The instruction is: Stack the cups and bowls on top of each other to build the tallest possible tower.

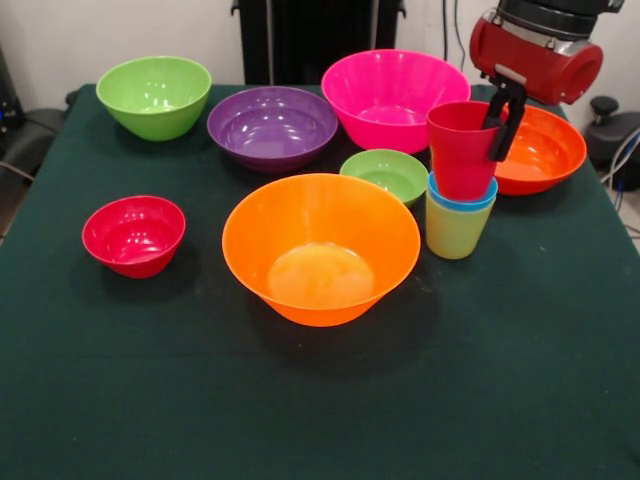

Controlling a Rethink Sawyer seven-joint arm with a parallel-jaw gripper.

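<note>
Hand: my hand (503,125) comes down from the upper right and grips the rim of the red cup (461,150), one finger inside and one outside its right wall.
Red cup: upright, held just above the tower, tilted slightly.
Tower: the yellow-green cup (452,230) stands lowest on the bench (320,410), the blue cup (462,201) nests in it with only its rim showing, and the red cup is held just above them; it stands at the right, just beside the small green bowl (385,174).
Big orange bowl (320,248): near the middle, left of the tower.
Pink bowl (394,97): far, behind the small green bowl.
Purple bowl (272,126): far, left of the pink bowl.
Lime green bowl (154,95): far left.
Small red bowl (134,234): left, apart from the others.
Red-orange bowl (537,150): far right, behind the tower.
</note>
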